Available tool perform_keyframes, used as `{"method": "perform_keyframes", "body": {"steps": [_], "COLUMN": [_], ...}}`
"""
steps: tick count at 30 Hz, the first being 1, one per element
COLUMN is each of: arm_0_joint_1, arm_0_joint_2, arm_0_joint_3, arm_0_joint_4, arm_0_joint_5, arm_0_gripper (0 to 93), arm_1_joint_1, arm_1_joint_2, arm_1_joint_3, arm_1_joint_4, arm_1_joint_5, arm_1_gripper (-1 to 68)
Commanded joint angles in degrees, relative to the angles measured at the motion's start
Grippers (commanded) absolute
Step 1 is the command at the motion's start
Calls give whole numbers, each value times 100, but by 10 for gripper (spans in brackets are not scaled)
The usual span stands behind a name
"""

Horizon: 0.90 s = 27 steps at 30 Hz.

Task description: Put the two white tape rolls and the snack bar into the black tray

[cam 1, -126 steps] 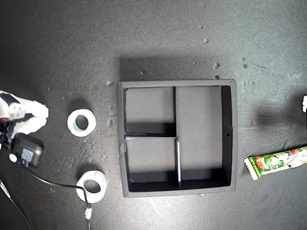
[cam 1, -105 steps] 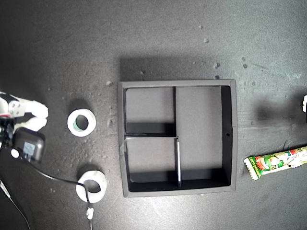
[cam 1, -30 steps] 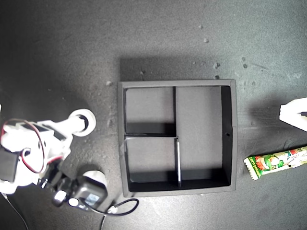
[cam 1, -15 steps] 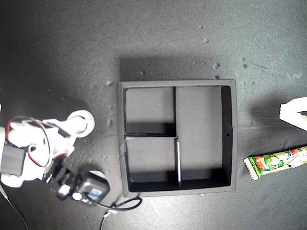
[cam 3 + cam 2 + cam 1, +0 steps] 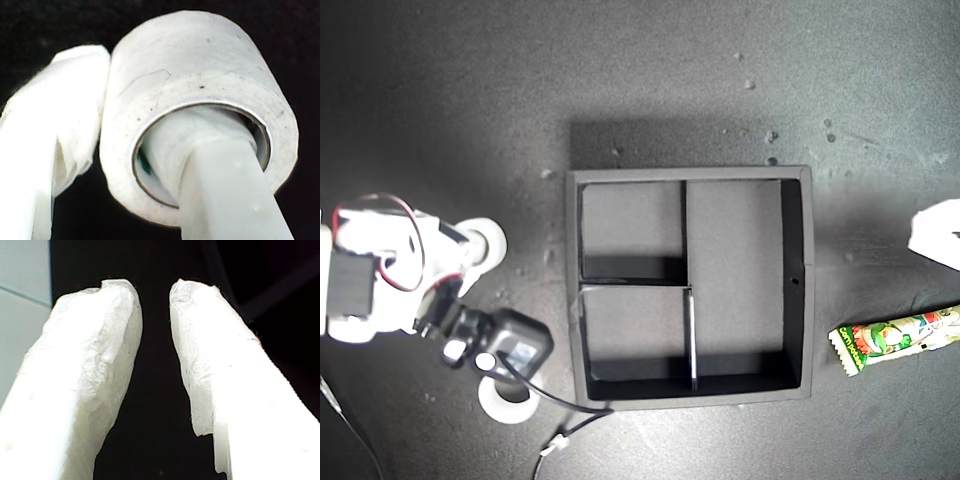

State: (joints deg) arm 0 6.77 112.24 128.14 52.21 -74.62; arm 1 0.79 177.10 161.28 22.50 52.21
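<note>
In the second wrist view a white tape roll is pinched by my second gripper, one finger through its hole and one outside its wall. The exterior view shows that roll at its left, beside the black tray, with my second gripper on it. The other white tape roll lies nearer the view's bottom, partly hidden under the arm's black camera. The snack bar lies at the exterior view's right. Above it my first gripper hangs, open on nothing.
A black cable trails from the arm's camera toward the tray's bottom-left corner in the exterior view. The tray's three compartments hold nothing. Small white specks dot the dark table behind the tray.
My second arm swung in from the exterior view's left edge and shut on the upper tape roll, uncovering the lower roll in the last half second. My first gripper came in at the right edge.
</note>
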Motion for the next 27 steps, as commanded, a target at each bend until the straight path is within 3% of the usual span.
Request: {"method": "perform_keyframes", "body": {"steps": [1, 8, 11, 17, 23, 27], "arm_0_joint_1": [-88, -211, -202, -53, 26, 132], "arm_0_joint_2": [1204, 2312, 2215, 1327, -26, -1310], "arm_0_joint_3": [0, -229, -510, -1749, -3604, -5133], "arm_0_joint_4": [343, 861, 958, 1327, 1652, 1995], "arm_0_joint_5": [211, 633, 791, 1002, 1494, 1793], "arm_0_gripper": [2, 1, 1, 1, 1, 1], "arm_1_joint_1": [202, 44, -149, -888, -1978, -2769], "arm_1_joint_2": [-35, -475, -1705, -4693, -4931, -4931], "arm_1_joint_3": [-571, -1406, -3015, -6434, -5528, -4816], "arm_1_joint_4": [-343, -457, 606, 3604, 4438, 4614], "arm_1_joint_5": [729, 1450, 1160, 1714, 3964, 5159], "arm_1_gripper": [8, 9, 29, 77, 187, 210]}}
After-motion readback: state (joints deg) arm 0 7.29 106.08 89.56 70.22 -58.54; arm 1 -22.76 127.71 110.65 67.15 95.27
